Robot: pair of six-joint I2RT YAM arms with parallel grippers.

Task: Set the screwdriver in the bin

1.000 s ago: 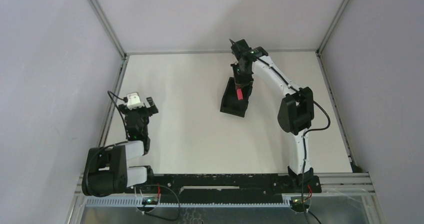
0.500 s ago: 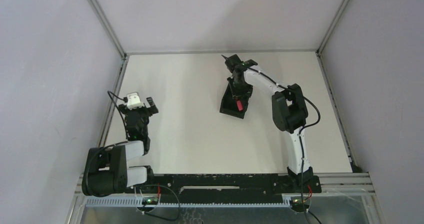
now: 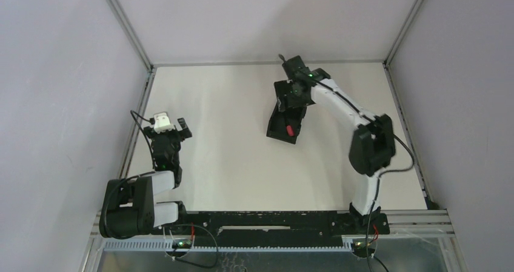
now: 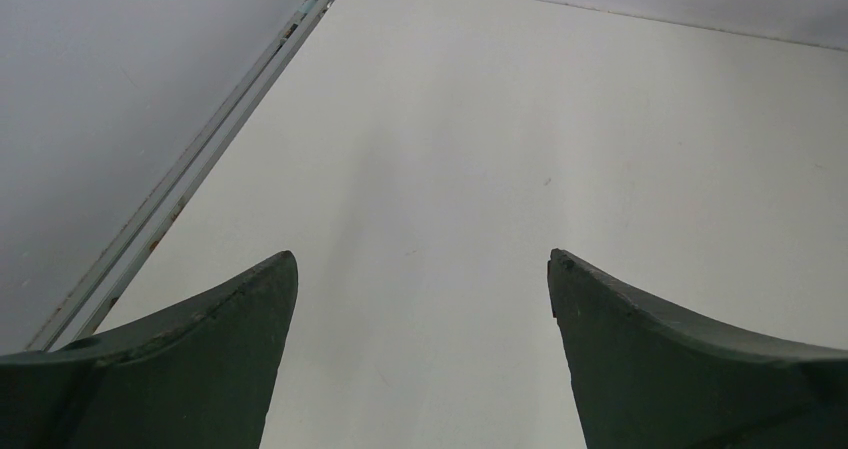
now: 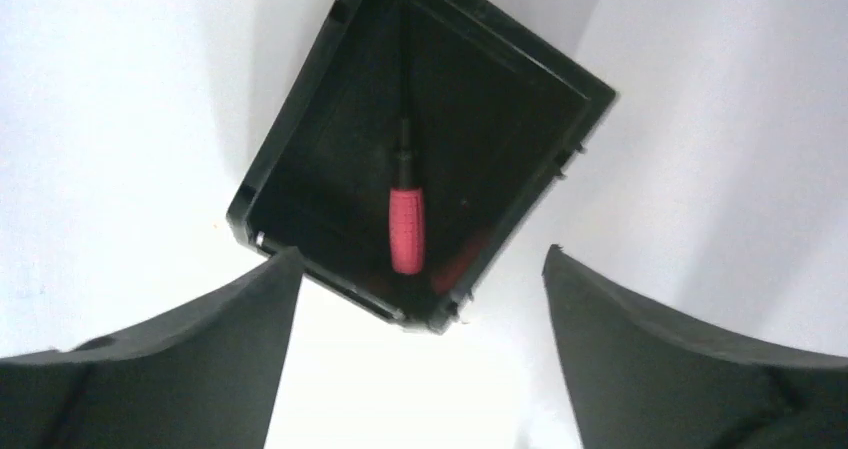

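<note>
The screwdriver (image 5: 405, 229), with a red handle and thin black shaft, lies loose on the floor of the black bin (image 5: 282, 137). In the top view its red handle (image 3: 290, 129) shows at the near end of the bin (image 3: 276, 126). My right gripper (image 5: 420, 254) hangs open above the bin's far end, with nothing between its fingers; from above, the right gripper (image 3: 293, 100) covers that end. My left gripper (image 4: 422, 259) is open over bare table at the left, far from the bin, and appears in the top view as the left gripper (image 3: 169, 128).
The white table (image 3: 230, 157) is walled by grey panels with metal rails at its edges (image 3: 138, 117). The black base rail (image 3: 267, 220) runs along the near edge. The right arm (image 3: 370, 145) arches over the table's right half.
My right gripper has gone from shut on the screwdriver to wide open. The screwdriver has dropped and now lies in the bin. The right arm has drawn back and up. The left arm is still.
</note>
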